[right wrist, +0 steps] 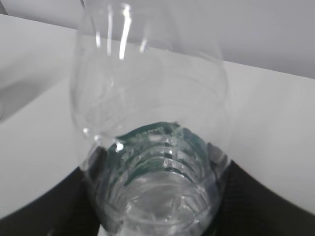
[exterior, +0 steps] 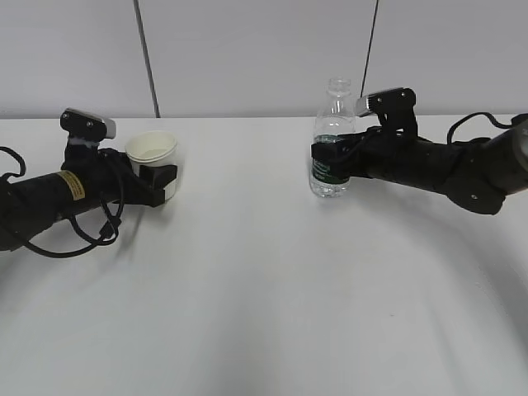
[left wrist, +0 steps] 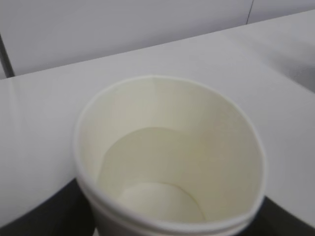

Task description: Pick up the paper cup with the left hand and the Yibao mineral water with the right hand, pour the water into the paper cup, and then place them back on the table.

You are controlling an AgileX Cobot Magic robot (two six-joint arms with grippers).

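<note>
Table (exterior: 264, 313): nearest me it is bare white matte; both task things sit farther back, toward the wall.

Left hand (exterior: 162, 183): I see its jaws clenched around the paper cup's lower body, dark pads on either side of the cup in the left wrist view.

Paper cup (exterior: 152, 148): well to the left of the bottle, upright or nearly so, mouth open upward. I cannot tell whether its base is touching the table or just off it.

Cup interior (left wrist: 162, 167): cream and dry-looking; I see no water in it, so I judge pouring is not yet done.

Cup handling: light and thin-walled, so it will crush if I squeeze hard. The hold low on the wall is sensible; the rolled rim is the stiff part, and I would keep the pads below it.

Right hand (exterior: 327, 160): closed on the bottle at its green label band, gripping from the bottle's right.

Yibao mineral water (exterior: 332, 136): upright, capless neck up, seemingly on or just above the table.

Water (right wrist: 157, 206): only a low level shows at the bottom, as far as I can tell.

Bottle handling: light, mostly empty, with smooth, slippery plastic that flexes. The ribbed labelled waist gives the best purchase; a tilt toward the cup will need a firm grip.
</note>
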